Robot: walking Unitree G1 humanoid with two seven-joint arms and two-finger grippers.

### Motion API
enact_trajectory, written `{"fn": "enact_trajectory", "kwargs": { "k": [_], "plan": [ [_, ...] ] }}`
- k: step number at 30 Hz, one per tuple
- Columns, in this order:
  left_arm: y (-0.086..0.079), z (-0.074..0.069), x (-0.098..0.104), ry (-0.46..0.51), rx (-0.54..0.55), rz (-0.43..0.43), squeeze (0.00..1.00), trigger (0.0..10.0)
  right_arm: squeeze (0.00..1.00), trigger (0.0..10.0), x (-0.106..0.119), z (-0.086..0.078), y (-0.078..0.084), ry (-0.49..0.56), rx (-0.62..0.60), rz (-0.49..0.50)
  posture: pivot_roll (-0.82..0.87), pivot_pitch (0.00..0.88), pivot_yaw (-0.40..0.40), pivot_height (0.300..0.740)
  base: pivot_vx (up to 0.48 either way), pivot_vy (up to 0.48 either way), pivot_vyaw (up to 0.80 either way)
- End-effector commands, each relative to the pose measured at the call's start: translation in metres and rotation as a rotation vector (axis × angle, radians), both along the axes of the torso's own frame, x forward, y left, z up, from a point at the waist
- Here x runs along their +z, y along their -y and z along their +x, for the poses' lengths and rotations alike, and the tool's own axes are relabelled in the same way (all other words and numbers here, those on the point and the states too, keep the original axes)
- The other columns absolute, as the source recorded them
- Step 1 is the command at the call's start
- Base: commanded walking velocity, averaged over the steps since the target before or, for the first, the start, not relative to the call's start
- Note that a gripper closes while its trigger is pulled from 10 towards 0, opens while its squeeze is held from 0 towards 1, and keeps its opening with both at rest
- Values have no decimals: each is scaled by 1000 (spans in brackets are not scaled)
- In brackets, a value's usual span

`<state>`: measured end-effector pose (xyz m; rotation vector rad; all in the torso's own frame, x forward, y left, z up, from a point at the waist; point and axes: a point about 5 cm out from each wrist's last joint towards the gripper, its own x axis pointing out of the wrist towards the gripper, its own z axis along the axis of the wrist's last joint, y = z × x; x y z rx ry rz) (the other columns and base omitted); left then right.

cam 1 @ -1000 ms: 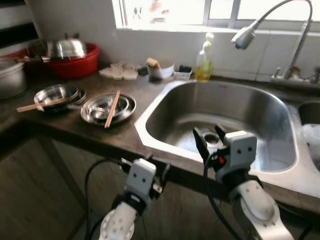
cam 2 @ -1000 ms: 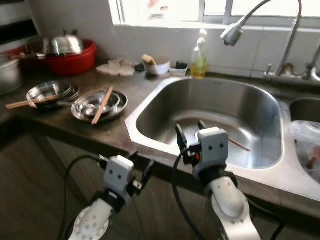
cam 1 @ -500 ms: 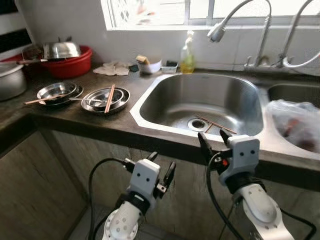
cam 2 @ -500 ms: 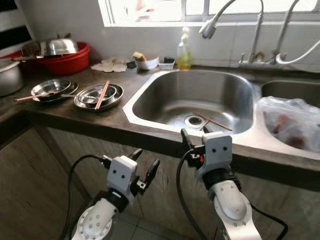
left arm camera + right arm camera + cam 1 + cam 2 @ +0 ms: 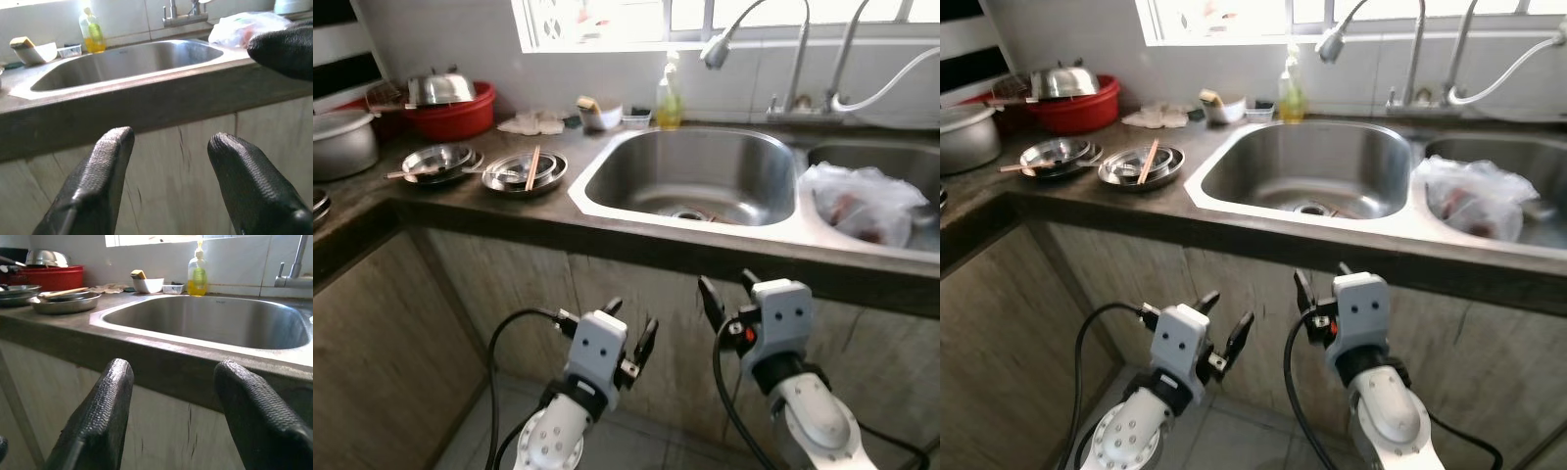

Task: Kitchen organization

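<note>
Both the left tool [image 5: 628, 333] and right tool [image 5: 727, 291] hung apart and empty below the desk [image 5: 460, 206], where light, slippery chopsticks [image 5: 532, 167], probably wooden, wanted a mid-length pinch.

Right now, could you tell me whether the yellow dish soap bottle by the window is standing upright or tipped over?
Upright. The yellow dish soap bottle stands on the ledge behind the stainless steel sink basin, with its pump nozzle pointing straight up.
</note>
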<state>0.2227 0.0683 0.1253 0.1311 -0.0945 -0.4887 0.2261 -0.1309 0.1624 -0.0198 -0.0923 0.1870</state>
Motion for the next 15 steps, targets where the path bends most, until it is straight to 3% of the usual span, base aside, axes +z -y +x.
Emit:
{"fn": "enact_trajectory", "kwargs": {
  "k": [1, 12, 15],
  "plan": [
    [-5, -1, -2, -5, 12, 13, 0, 10000, 0, 10000, 2, -1, -5, 13, 22, 5, -54, 0, 19, 740, -307, 0, 0],
    [-3, -1, -4, -11, 8, 16, 0, 10000, 0, 10000, -3, -1, -6, 3, 23, -14, -56, 0, 18, 740, -310, 0, 0],
    [-3, -1, -6, -21, 13, 20, 0, 10000, 0, 10000, -4, -1, -7, 1, 22, -20, -57, 0, 18, 740, -81, 0, 0]
  ]
}}
